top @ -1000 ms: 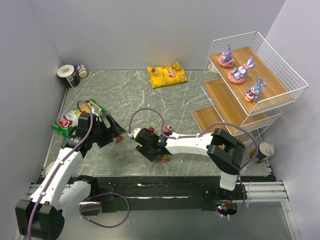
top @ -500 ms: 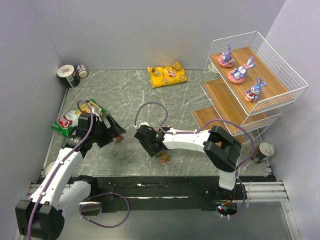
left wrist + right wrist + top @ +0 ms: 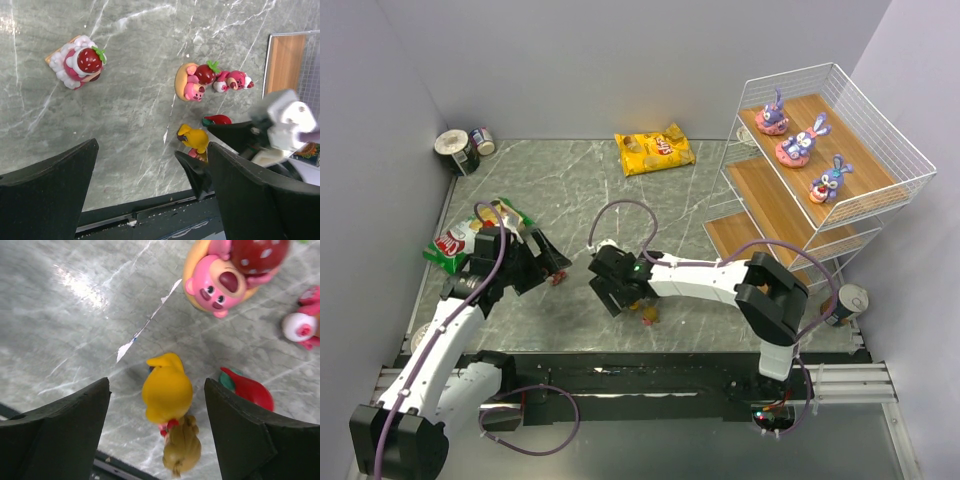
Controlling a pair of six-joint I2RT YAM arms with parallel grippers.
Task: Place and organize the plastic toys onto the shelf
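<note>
My right gripper (image 3: 156,392) is open, low over the table, its fingers on either side of a yellow toy (image 3: 167,389) with an olive piece (image 3: 183,449) at its near end, not touching it. A pink bear donut toy (image 3: 220,277), a red-and-green piece (image 3: 250,391) and a pink toy (image 3: 302,325) lie close by. In the top view the right gripper (image 3: 617,293) is just left of the yellow toy (image 3: 647,316). My left gripper (image 3: 152,150) is open and empty, with a strawberry cake toy (image 3: 75,62) lying further out ahead of it. The shelf (image 3: 820,108) holds three purple bunnies (image 3: 798,143) on its top board.
A yellow snack bag (image 3: 655,150) lies at the back centre. A green and red bag (image 3: 458,240) lies by my left arm. Cans (image 3: 460,148) stand in the back left corner, and one can (image 3: 847,302) stands below the shelf. The table's near edge is close under both grippers.
My right gripper has shifted slightly away from the near edge, and its arm now covers the pink toys. My left arm has not moved.
</note>
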